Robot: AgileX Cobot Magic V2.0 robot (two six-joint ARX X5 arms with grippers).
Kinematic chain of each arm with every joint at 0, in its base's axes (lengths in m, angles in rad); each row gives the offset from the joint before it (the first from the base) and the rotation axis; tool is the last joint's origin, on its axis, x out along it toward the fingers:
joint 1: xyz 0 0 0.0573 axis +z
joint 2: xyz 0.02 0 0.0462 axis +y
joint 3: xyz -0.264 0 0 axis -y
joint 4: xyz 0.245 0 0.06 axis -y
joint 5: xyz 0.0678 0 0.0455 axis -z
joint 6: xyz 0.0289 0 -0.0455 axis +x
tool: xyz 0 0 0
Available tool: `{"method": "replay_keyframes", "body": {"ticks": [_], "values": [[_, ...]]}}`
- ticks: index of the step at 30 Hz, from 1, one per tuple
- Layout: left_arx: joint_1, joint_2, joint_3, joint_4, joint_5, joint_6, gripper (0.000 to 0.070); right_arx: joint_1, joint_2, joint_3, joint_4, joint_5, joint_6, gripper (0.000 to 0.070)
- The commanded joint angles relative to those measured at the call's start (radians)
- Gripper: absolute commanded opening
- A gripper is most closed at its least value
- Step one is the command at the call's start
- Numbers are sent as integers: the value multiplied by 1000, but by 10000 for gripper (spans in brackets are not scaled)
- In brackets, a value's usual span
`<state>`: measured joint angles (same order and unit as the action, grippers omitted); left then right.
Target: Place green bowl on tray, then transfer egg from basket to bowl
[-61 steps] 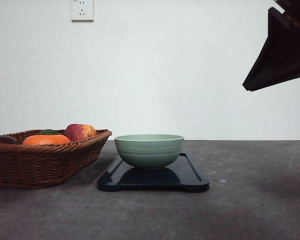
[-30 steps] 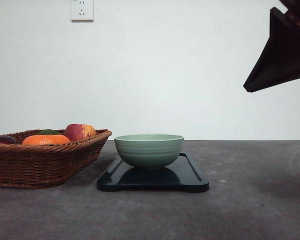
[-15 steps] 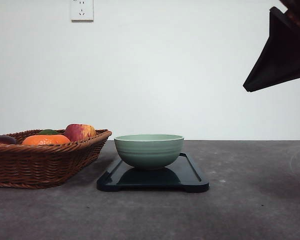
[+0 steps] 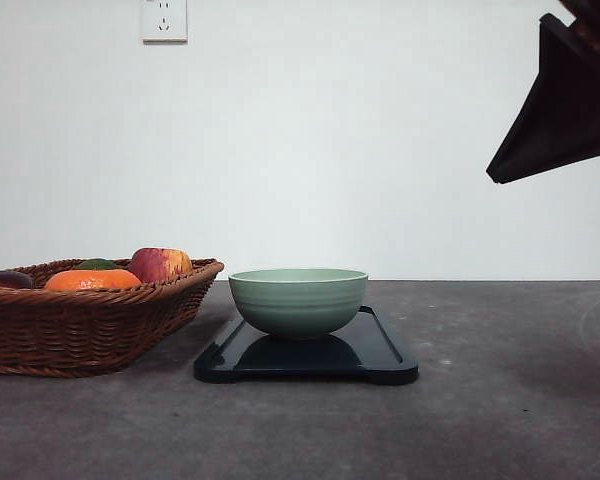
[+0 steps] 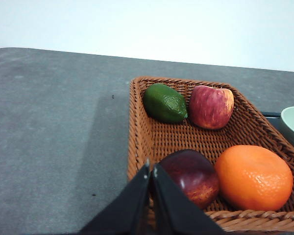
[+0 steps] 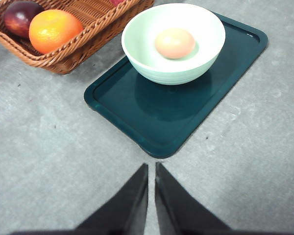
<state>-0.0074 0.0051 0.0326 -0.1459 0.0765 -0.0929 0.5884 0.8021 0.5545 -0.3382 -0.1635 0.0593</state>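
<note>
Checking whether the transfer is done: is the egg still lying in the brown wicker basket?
No, the pale beige egg lies inside the sage-green ceramic bowl on the dark tray.

Pale sage-green ridged bowl (image 6: 173,41), peach-tan egg (image 6: 174,43), dark tray (image 6: 179,105), perhaps teal-tinged, brown woven basket (image 5: 206,137), grey table (image 6: 49,166)

Open grey table (image 4: 500,400) right of the tray (image 4: 380,350); basket (image 4: 80,330) crowding its left side.
</note>
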Motion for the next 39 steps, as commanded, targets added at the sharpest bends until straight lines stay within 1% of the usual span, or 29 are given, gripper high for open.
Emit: {"method": "replay_keyframes", "body": {"ticks": [1, 5, 9, 12, 13, 17, 21, 26, 29, 33, 39], "values": [[0, -1, -19, 11, -2, 13, 0, 7, 5, 3, 10, 0, 11, 16], [0, -1, -19, 11, -2, 13, 0, 7, 5, 3, 13, 6, 9, 16], [0, -1, -19, 11, -2, 13, 0, 6, -13, 0, 43, 64, -57, 16], [0, -1, -19, 11, -2, 13, 0, -6, -72, -30, 57, 127, -115, 16], [0, -1, -19, 11, -2, 13, 0, -17, -104, -50, 63, 143, -123, 16], [0, -1, -19, 11, -2, 13, 0, -107, -266, -168, 109, 154, -120, 16], [0, -1, -19, 11, -2, 13, 0, -237, -445, -309, 188, 153, -119, 16], [0, -1, -19, 11, -2, 13, 0, -367, -638, -414, 196, 154, -120, 16], [0, -1, -19, 11, -2, 13, 0, -417, -721, -461, 196, 154, -119, 16], [0, -1, -19, 11, -2, 13, 0, -453, -800, -529, 212, 154, -119, 16], [0, -1, -19, 10, -2, 13, 0, -476, -798, -542, 223, 196, -119, 16]]}}
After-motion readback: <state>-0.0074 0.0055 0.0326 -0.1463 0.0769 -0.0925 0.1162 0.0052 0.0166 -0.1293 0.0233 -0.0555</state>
